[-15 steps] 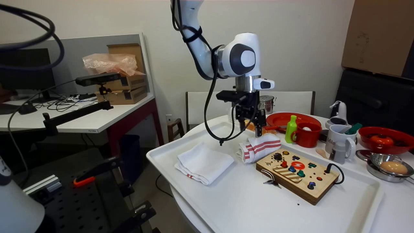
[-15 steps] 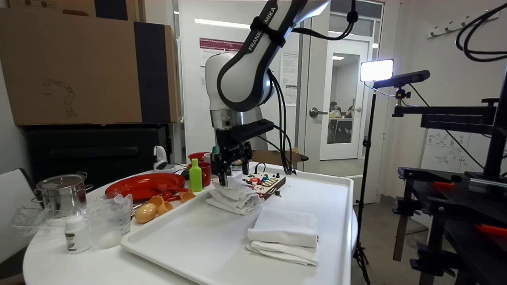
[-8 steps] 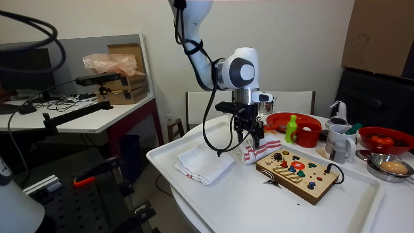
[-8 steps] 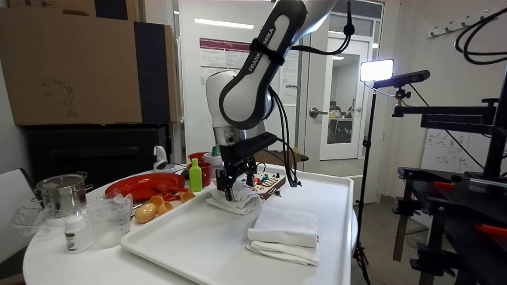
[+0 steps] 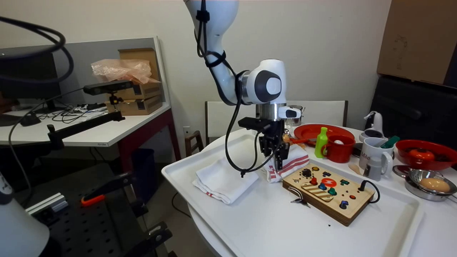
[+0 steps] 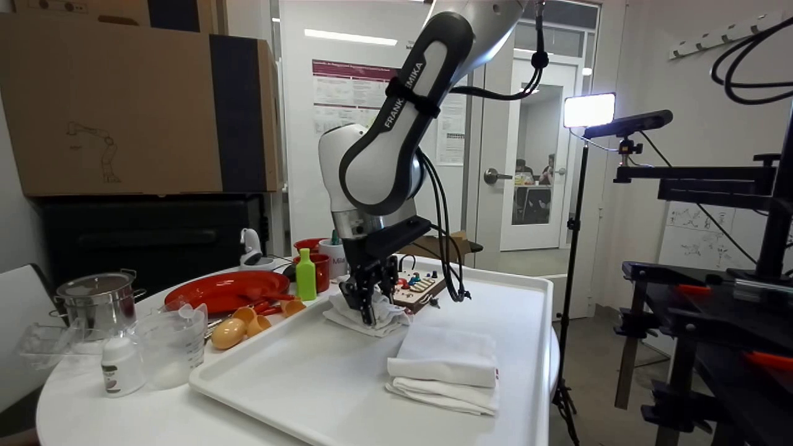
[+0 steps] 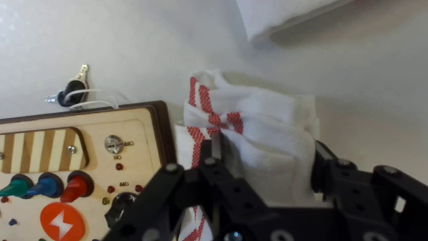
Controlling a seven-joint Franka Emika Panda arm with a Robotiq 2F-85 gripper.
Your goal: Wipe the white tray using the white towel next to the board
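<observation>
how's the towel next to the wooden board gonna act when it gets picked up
The towel will probably be floppy: its cloth shows soft creases within the pincer. Its loosely stacked folds may sag or open once lifted. Being only cloth, it's likely light for its size.

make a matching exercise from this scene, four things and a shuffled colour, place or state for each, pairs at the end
1 gripper
2 bottle
3 plate
4 keys

A red
B on the tray, beside the board
C lime green
D jaws apart, towel between them

Pairs: 1-D, 2-C, 3-A, 4-B
</observation>
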